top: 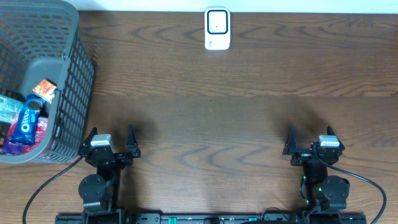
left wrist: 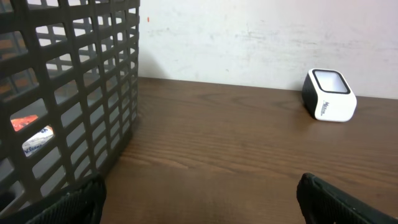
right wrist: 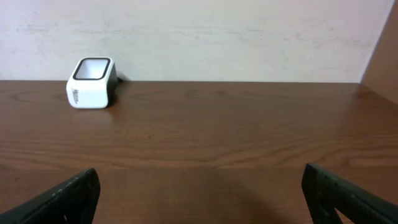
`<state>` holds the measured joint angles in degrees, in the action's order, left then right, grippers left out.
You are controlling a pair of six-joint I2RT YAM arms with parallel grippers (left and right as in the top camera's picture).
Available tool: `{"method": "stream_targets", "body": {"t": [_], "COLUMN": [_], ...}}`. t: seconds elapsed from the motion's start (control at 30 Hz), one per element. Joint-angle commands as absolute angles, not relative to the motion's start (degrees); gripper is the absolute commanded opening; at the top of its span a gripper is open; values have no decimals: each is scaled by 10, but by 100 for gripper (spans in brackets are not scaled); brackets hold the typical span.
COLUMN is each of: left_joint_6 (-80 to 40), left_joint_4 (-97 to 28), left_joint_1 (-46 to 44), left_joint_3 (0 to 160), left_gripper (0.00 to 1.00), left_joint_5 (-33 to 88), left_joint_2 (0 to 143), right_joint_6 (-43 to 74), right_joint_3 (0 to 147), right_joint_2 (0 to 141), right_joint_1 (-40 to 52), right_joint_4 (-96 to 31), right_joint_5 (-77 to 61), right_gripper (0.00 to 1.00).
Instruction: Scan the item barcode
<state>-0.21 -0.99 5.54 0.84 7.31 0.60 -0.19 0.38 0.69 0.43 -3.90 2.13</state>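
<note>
- Left claw (top: pixel 112 133) released, empty, low over counter (top: pixel 205 106), just beside basket (top: pixel 79 81).
- Right claw (top: pixel 310 132) released, empty, well apart at near right.
- Scanner (top: pixel 217 28) at far edge, centre.
- Oreo pack (top: pixel 27 122) lies in basket among other packets (top: pixel 43 91).

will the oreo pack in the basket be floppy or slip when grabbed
Oreo pack looks like film wrap, so probably slippery and light. It sits wedged among other packets in the basket, so it may drag neighbours when lifted.
</note>
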Motion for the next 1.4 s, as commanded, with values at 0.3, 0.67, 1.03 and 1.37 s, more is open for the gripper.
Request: {"method": "stream_targets", "body": {"t": [0.3, 0.67, 1.03, 1.37], "left_joint_6": [-7, -114, -214, -122], "left_joint_4": [-34, 57, 371, 15], "left_joint_1": [58, 58, 58, 58], "left_joint_3": [2, 2, 16, 418], "left_gripper": [98, 98, 98, 98], "left_joint_5": [81, 206, 240, 116], "left_joint_2": [3, 3, 4, 275], "right_joint_6": [8, 8, 8, 8], "right_joint_3": [3, 3, 3, 3], "right_joint_2": [6, 6, 6, 6], "right_joint_1": [0, 0, 0, 0], "right_joint_4": [-41, -41, -41, -41], "right_joint_5": [20, 20, 20, 20], "right_gripper": [99, 99, 99, 99]}}
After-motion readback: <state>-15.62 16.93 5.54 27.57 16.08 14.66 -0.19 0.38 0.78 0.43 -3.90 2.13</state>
